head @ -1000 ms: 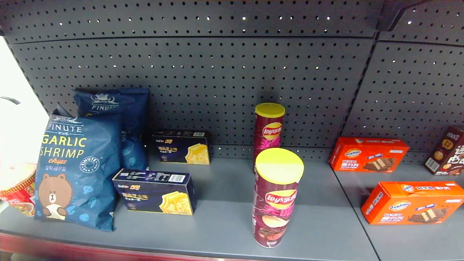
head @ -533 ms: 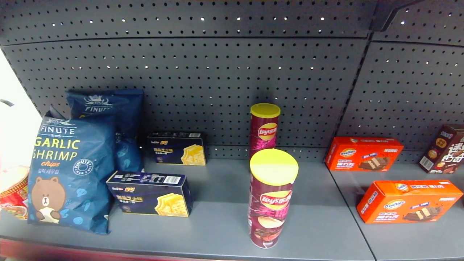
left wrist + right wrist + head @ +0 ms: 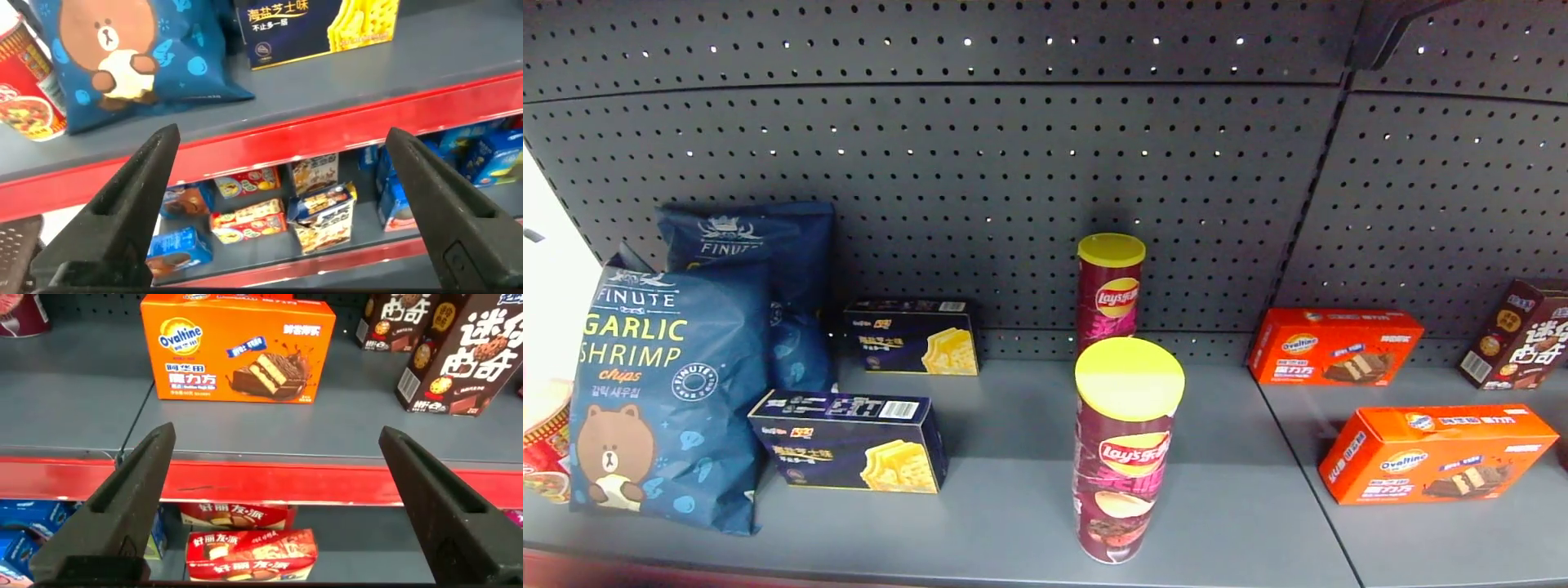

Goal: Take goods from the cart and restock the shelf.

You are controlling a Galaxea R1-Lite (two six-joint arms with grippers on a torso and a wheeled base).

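Black left jaws: wide apart and gripping nothing, held out in front of the grey metal shelf (image 3: pixel 1013 506). The shelf's red front lip (image 3: pixel 327 122) and small packets on a lower shelf (image 3: pixel 323 214) show through the gap.
Black right jaws: also wide apart with nothing held, in front of the same lip. Red snack boxes on the lower shelf (image 3: pixel 249 547) show between them.
Goods beyond left jaws: the blue chip bag with a bear print (image 3: pixel 131 57) and the front navy cracker box (image 3: pixel 319 28) stand on the shelf just past the lip, clear of both fingers. A red noodle cup (image 3: pixel 29 82) is beside the bag.
Goods beyond right jaws: the front orange cake box (image 3: pixel 237 347) stands near the shelf edge, roughly midway across the gap but well past it. A dark brown biscuit box (image 3: pixel 466 355) is off to one side.
Front row: a maroon chip can with a yellow lid (image 3: pixel 1125 457) stands upright between the navy box and the orange one.
Back row: second blue bag (image 3: pixel 760 278), second navy box (image 3: pixel 911 336), second maroon can (image 3: pixel 1109 290), second orange box (image 3: pixel 1331 347).
Rear wall: dark grey pegboard (image 3: pixel 1013 163).
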